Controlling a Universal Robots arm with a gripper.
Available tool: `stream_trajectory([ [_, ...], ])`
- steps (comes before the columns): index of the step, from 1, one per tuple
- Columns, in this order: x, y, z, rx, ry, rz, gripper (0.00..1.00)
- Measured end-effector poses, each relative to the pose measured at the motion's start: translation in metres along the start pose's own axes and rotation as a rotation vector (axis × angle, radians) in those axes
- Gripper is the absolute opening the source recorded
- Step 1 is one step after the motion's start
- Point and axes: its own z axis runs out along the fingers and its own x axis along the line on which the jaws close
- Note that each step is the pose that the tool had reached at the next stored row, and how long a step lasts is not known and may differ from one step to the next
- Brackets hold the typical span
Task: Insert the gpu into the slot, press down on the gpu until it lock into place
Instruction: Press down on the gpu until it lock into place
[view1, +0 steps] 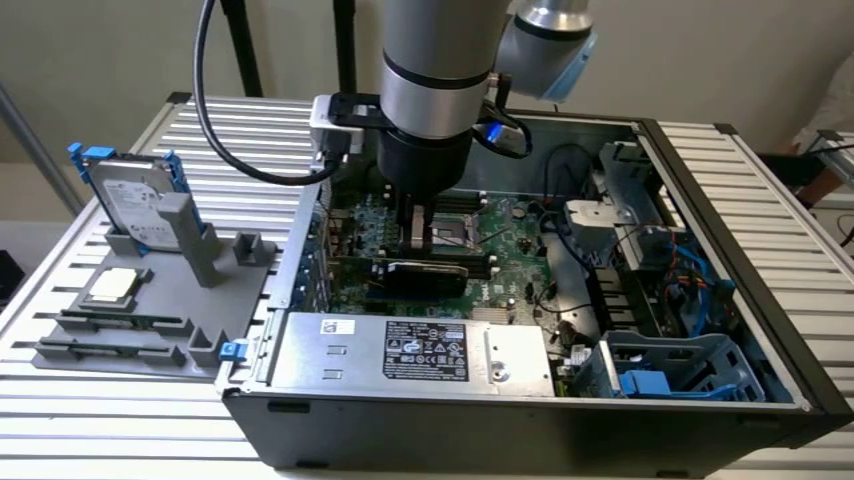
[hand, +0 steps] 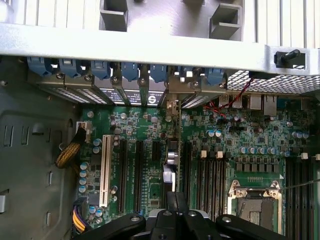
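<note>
Here we go: the arm (view1: 427, 90) stands straight down into the open case (view1: 534, 430), which sits on the slatted table (view1: 134, 430). The gripper (view1: 419, 248) is low over the motherboard (view1: 514, 225), and right under its tips is the gpu (view1: 427, 276). The black card is up on its long edge, roughly midway along the board. It lies between the silver power-supply box (view1: 400, 350) at the case's nearer wall and the processor socket (hand: 252, 202) further in.

From the wrist view the card is edge-on, a thin line running away from the fingers (hand: 182, 205) to the rear wall. Its metal bracket (hand: 173, 107) sits in line with the row of blue latches (hand: 100, 67) there. The claw is drawn together, tips down on the card's top edge. Whether they pinch it or merely bear on it, I can't tell. The slot is hidden under the card, so I can't say whether the card is fully home.

Beside it on the board there's a white slot (hand: 105, 170) towards the bare metal side. The black memory slots (hand: 207, 180) are on the other side, by the socket.

Out on the table, off the case's wall at the exterior view's left, a grey fixture (view1: 147, 300) carries a hard drive (view1: 127, 190) stood on end and a processor chip (view1: 114, 285) lying flat.
</note>
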Motion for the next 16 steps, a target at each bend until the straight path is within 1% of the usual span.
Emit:
stream_trajectory([
  [7,-0.0001,0.0012,0.0009,0.0006,-0.0001,0.0,0.11],
  [9,-0.0013,0.0044,0.0026,0.0032,0.0001,0.0,0.11],
  [11,-0.0036,0.007,0.0047,0.0079,0.0001,-0.002,0.11],
  [12,-0.0043,0.0074,0.0056,0.0094,0.0002,-0.002,0.11],
  [13,-0.0047,0.0074,0.0063,0.01,0.0007,-0.003,0.11],
  [16,-0.005,0.0073,0.0082,0.01,0.0059,-0.003,0.11],
])
